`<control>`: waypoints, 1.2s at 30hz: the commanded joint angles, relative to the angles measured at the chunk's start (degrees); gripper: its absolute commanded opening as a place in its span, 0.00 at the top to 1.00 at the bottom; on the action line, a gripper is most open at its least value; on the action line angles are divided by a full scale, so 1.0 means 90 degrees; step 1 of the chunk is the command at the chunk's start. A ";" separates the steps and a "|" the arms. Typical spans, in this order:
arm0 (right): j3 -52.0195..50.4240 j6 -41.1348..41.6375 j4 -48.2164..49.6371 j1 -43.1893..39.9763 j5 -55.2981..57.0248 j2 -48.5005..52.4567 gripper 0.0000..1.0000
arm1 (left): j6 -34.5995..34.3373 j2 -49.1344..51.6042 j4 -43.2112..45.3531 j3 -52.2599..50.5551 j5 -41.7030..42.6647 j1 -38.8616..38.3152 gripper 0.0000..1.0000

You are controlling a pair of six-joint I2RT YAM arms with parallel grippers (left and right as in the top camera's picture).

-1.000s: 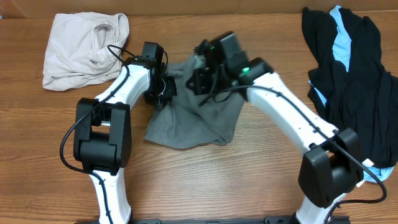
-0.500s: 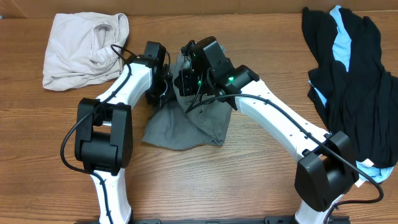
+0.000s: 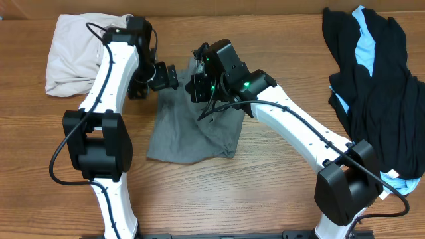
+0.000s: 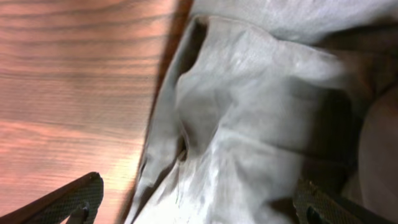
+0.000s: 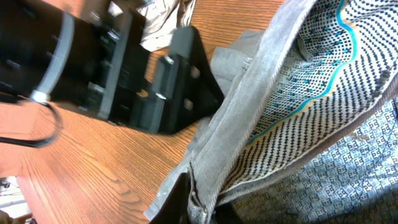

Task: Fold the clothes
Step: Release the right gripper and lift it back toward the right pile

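Observation:
The grey shorts lie rumpled mid-table, their upper edge lifted. My right gripper is shut on the waistband, whose patterned lining shows in the right wrist view. My left gripper stands open just left of that raised edge, nothing between its fingers. In the left wrist view, grey cloth fills the space ahead, with the two fingertips spread wide at the bottom corners. A cream garment lies at the far left. Black and light-blue garments are heaped at the right.
The wooden table shows bare in front of the shorts. My left arm reaches over the cream garment's edge. The left gripper's black body sits close beside the held waistband in the right wrist view.
My left gripper has opened, let go of the shorts and pulled back to the upper left. The shorts' left side has dropped and spread. The right gripper shifted left, then held still.

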 commanded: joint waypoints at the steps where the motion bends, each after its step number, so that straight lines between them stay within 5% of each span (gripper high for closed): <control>1: 0.0160 0.0012 0.0109 0.0075 -0.0095 -0.0199 0.96 | 0.0141 0.0027 -0.0299 0.0976 -0.0172 0.0372 0.00; 6: 0.0155 -0.0019 0.0306 0.0481 -0.0095 0.0134 0.96 | 0.0146 0.0024 -0.0602 0.2322 0.0160 0.1103 0.00; 11: 0.0155 -0.0019 0.0340 0.0933 -0.0095 0.0699 0.96 | 0.0250 0.0032 -0.0685 0.2518 0.0160 0.1343 0.00; 12: 0.0155 -0.0051 0.0316 0.1035 -0.0097 0.0801 0.88 | 0.0296 0.0036 -0.0704 0.2509 0.0153 0.1341 0.00; 15: 0.0163 -0.0284 0.0279 0.1200 -0.0155 0.0855 0.28 | 0.0364 0.0036 -0.0724 0.2494 0.0158 0.1307 0.00; 17: 0.0301 -0.0449 0.0163 0.1224 -0.0243 0.0729 0.14 | 0.0364 0.0036 -0.0719 0.2494 0.0158 0.1270 0.00; 24: 0.1511 -0.0668 -0.1506 0.0680 0.0075 -0.0459 0.00 | 0.0697 0.0036 -0.0986 0.2494 0.0163 0.1149 0.00; 36: 0.1775 -0.1022 -0.3711 -0.1763 0.0418 -0.0838 0.00 | 0.1501 0.0036 -0.1715 0.1100 0.0148 0.0634 0.00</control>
